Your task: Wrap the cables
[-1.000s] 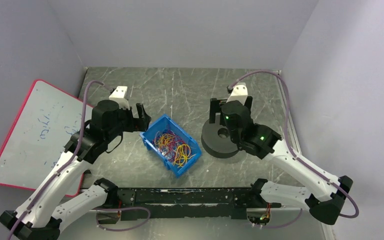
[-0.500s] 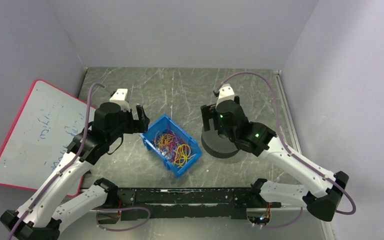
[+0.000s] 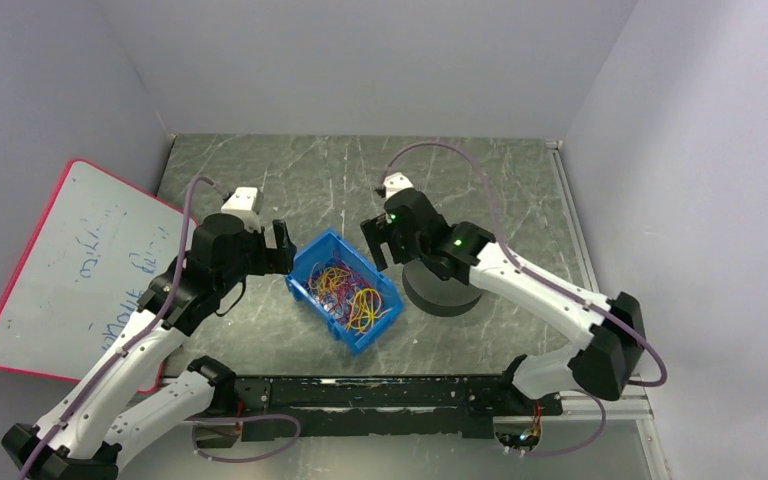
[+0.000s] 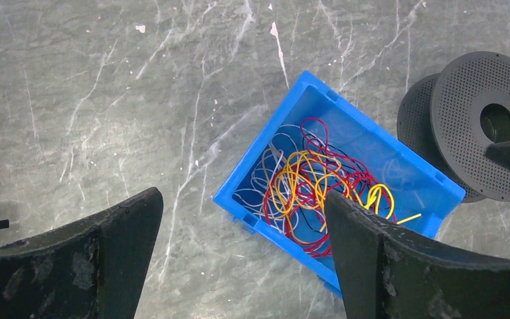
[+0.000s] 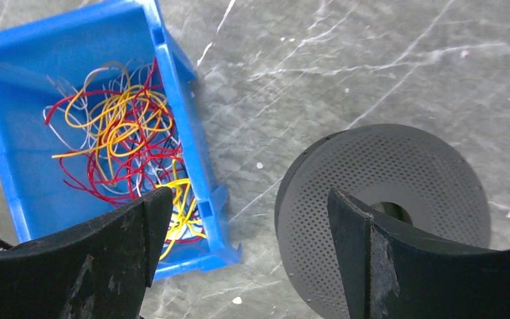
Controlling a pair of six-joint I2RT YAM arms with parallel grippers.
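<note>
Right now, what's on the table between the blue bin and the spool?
Nothing: bare table between blue bin and spool, clearest in the right wrist view.

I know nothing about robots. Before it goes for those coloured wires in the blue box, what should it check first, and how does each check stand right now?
1. Left end effector open and empty: ok.
2. Right end effector open and empty: ok.
3. Cables all inside the blue bin: ok.
4. One cable lying free to pick: not ok, they form one tangle.
5. Spool lying flat beside the bin: ok.
6. Spool's core bare of wire: cannot tell, its top disc hides it.
</note>
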